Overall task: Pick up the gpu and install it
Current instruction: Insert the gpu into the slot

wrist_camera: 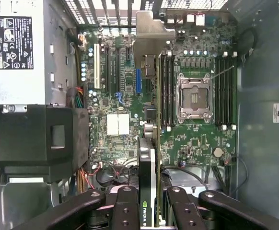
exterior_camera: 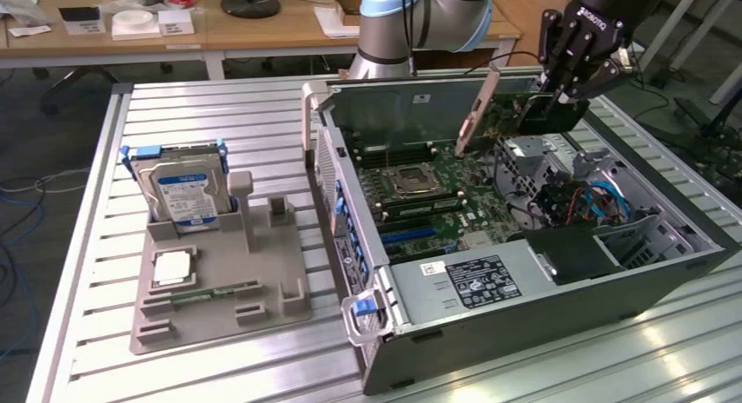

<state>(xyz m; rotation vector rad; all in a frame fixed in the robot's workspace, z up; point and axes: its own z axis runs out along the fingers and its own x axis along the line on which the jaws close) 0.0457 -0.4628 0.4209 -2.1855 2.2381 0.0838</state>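
The claw (exterior_camera: 551, 97) is clamped on one end of the gpu (exterior_camera: 506, 108), which hangs edge-down between its fingers (wrist_camera: 125, 211) over the motherboard (exterior_camera: 464, 208) inside the open computer case (exterior_camera: 649, 273)

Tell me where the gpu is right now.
In the exterior view's upper right, the gpu is clamped in the gripper, held on edge above the motherboard inside the open computer case.

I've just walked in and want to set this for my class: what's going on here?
The robot arm's gripper is shut on the graphics card and holds it on edge over the open computer case, above the motherboard. The card does not look seated in a slot yet. On the exterior view's left, a hard drive stands in a grey holder on the table.
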